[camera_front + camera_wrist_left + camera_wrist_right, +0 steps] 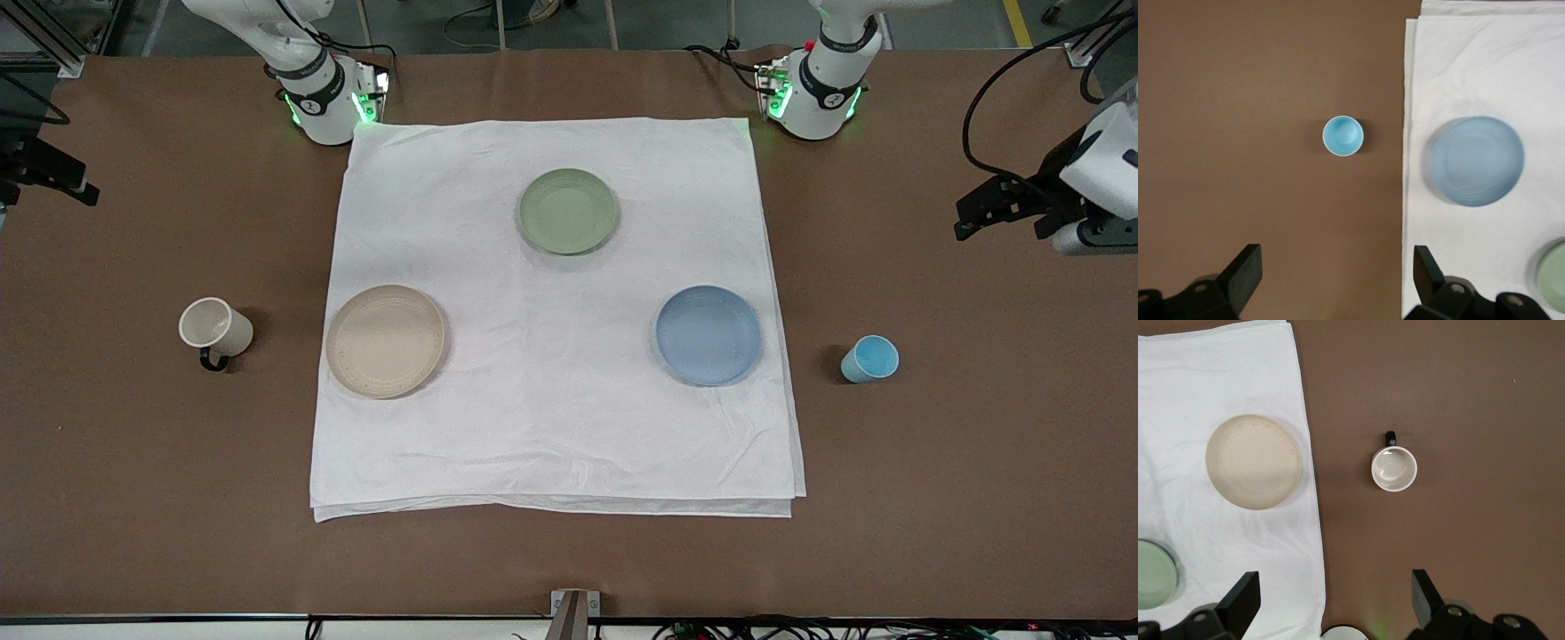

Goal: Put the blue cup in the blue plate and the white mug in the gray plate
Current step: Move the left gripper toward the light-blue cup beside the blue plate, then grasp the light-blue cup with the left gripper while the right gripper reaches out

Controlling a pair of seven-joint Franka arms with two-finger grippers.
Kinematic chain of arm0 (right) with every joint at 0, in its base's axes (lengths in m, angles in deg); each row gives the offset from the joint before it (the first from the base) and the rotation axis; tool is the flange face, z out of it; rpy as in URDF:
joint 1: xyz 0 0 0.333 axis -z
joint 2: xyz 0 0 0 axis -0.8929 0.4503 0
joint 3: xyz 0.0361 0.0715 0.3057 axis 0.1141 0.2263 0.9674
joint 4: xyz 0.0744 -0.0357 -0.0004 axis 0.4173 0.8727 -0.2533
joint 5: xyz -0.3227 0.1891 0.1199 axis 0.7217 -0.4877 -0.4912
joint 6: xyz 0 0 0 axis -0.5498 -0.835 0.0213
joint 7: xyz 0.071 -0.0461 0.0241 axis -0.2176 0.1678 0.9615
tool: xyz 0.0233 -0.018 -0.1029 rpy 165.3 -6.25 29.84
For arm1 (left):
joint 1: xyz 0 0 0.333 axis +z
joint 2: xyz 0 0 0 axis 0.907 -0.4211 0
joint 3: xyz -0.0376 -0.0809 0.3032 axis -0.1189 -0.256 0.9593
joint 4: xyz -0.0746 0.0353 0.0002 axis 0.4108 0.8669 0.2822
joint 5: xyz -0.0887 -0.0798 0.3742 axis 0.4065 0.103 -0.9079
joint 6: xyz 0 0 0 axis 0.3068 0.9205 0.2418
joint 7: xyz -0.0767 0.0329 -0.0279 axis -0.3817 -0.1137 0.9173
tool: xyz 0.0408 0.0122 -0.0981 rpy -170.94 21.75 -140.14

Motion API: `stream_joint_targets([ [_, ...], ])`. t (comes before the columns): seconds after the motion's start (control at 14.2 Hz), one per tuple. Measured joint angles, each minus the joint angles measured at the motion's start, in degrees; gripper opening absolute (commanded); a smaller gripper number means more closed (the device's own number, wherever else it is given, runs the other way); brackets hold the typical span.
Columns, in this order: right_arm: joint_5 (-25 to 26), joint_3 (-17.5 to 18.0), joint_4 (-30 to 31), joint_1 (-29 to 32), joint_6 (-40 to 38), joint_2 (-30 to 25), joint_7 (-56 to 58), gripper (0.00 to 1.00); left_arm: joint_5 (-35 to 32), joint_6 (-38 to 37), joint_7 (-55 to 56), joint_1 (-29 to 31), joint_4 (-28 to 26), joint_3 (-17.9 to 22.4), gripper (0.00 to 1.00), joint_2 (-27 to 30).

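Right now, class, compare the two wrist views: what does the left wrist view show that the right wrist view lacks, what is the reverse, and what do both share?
Only the left wrist view shows the blue cup on bare table and the blue plate on the cloth. Only the right wrist view shows the white mug on bare table and the beige plate on the cloth. Both show the white cloth, the brown table, part of the green plate, and their own open tool: left tool, right tool.
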Motion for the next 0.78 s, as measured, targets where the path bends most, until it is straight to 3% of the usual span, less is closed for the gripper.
stream_joint_targets([
  [0.28, 0.00, 0.21, 0.46, -0.18, 0.55, -0.01, 0.13, 1.00, -1.35, 7.56, -0.25, 1.45, -2.15, 0.06, 1.00, -9.11],
  [0.78, 1.79, 0.16, 0.52, -0.17, 1.04, -0.08, 3.43, 1.00, -1.36, 25.65, -0.28, 4.44, -12.79, -0.04, 0.99, -19.33],
])
